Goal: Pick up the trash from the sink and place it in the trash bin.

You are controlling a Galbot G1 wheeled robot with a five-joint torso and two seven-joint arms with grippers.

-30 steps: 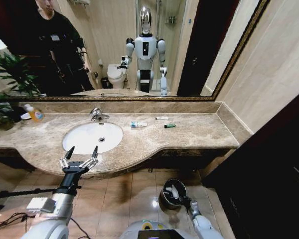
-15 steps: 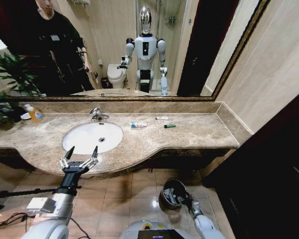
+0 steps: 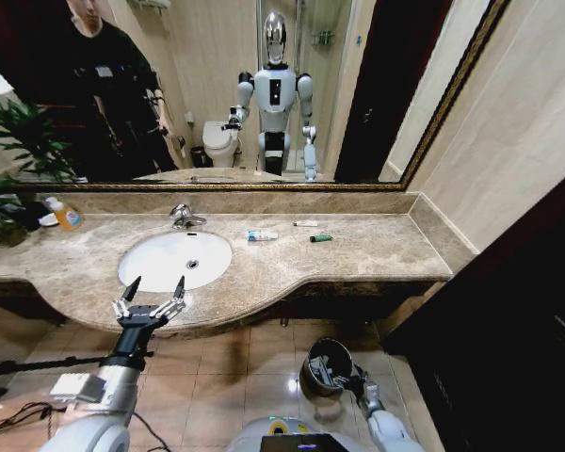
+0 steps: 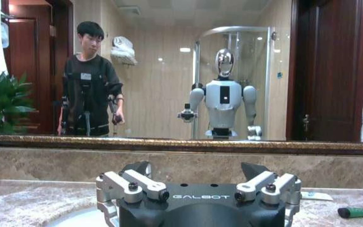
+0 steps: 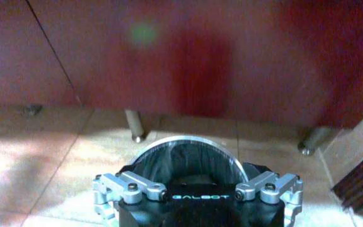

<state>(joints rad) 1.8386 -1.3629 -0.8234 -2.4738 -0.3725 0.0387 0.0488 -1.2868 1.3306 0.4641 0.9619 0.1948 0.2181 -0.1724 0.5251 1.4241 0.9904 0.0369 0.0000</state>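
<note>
Your left gripper (image 3: pixel 153 288) has its fingers spread wide, holding nothing, just before the counter's (image 3: pixel 377 247) front edge near the sink (image 3: pixel 174 258). Your right gripper (image 3: pixel 347 380) sits low beside the bin (image 3: pixel 320 362) on the floor; its fingers are open. A tube (image 3: pixel 261 235) and green piece (image 3: pixel 321 238) lie on the counter.

Warm indoor light; right wrist view blurred, reddish.
</note>
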